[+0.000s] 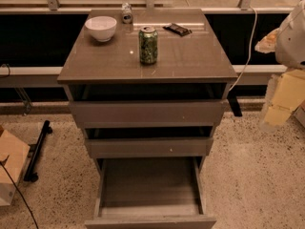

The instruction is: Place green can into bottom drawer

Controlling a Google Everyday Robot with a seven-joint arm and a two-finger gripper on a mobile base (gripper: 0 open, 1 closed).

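Observation:
The green can point(148, 45) stands upright near the middle of the grey-brown cabinet top point(190, 61). It has a mottled green-and-white body and a silver top. The bottom drawer point(150, 182) is pulled out towards me at the bottom of the view, and its inside is bare. The two shallower drawers above it are pulled out a little. My gripper point(281, 101) is a blurred pale yellow shape at the right edge, beside the cabinet and well away from the can. Nothing shows in it.
A white bowl point(101, 28), a small silver can point(127, 13) and a dark snack bar point(177, 29) sit at the back of the cabinet top. A cardboard box point(9, 171) and a black bar point(37, 151) lie on the floor at left. A white cable point(248, 46) hangs at right.

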